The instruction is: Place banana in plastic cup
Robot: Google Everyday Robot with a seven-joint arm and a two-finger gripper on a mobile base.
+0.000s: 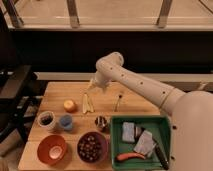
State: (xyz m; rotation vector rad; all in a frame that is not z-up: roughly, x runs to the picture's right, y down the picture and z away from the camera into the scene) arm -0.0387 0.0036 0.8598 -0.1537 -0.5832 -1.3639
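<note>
Tool (94, 86), grip state unclear, hangs over banana (87, 103) lying outside plastic cup (66, 121).

Wooden table (59, 93); perhaps windows (116, 12) behind.

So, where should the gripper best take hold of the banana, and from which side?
Probably best to grip the banana across its slim middle, coming from above: it lies flat on the table, long and narrow. The gripper hangs just above its far end.
</note>
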